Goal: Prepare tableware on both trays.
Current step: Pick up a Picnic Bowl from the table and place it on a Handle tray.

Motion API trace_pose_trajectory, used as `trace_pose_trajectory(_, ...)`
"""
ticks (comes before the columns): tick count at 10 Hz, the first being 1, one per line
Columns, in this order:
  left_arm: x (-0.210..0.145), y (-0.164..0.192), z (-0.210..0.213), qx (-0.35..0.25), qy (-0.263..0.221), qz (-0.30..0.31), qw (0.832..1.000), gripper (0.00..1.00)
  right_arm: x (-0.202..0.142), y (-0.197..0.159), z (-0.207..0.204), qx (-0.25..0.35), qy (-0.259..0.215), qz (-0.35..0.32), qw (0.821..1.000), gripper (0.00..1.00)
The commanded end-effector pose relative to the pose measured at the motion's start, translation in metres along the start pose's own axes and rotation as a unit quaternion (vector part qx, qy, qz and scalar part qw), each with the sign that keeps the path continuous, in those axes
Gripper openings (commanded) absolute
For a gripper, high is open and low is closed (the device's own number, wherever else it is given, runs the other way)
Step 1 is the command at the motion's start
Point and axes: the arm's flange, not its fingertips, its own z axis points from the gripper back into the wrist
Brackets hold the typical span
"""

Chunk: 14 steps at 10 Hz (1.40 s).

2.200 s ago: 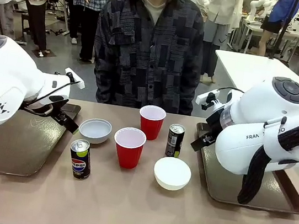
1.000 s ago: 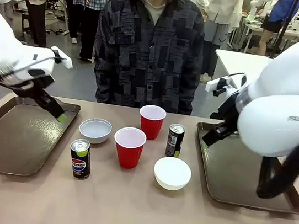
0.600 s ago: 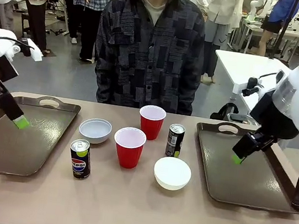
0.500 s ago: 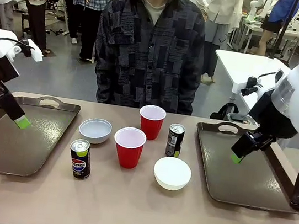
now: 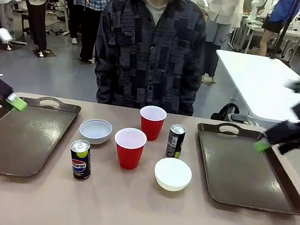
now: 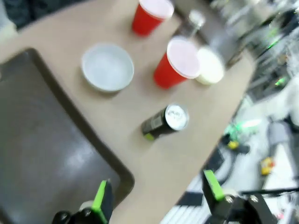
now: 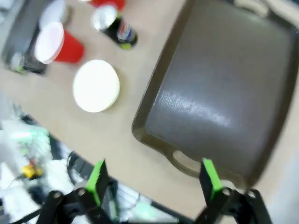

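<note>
Currently both trays lie bare at the tabletop's (image 5: 135,214) ends: left tray (image 5: 5,145) and right tray (image 5: 242,173). The tableware stands grouped between them, clear of both rims: far cup (image 5: 152,122), near cup (image 5: 129,147), left bowl (image 5: 95,130), right bowl (image 5: 172,173), Pepsi can (image 5: 81,159) and black-silver can (image 5: 175,141). The left gripper (image 5: 16,102) hovers over its tray's far left corner, the right gripper (image 5: 261,145) over its tray's far right rim. Both are spread wide and empty. A bare strip runs along the near edge.
</note>
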Motion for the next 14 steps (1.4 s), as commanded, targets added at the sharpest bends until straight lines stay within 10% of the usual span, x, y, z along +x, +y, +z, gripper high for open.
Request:
trace_pose_trajectory(1,-0.012,0.044,0.024,-0.149,-0.090,0.114,0.978,1.00,-0.036,-0.069,0.033,0.142,-0.088,-0.106,0.980,1.00)
trace_pose_trajectory(6,-0.061,0.102,0.098,-0.077,-0.114,0.226,0.964,1.00,-0.105,-0.121,0.066,0.195,-0.105,-0.186,0.957,1.00)
trace_pose_trajectory(14,-0.084,0.102,0.123,-0.018,-0.071,0.200,0.977,1.00,-0.112,-0.111,0.093,0.146,-0.099,-0.200,0.964,1.00)
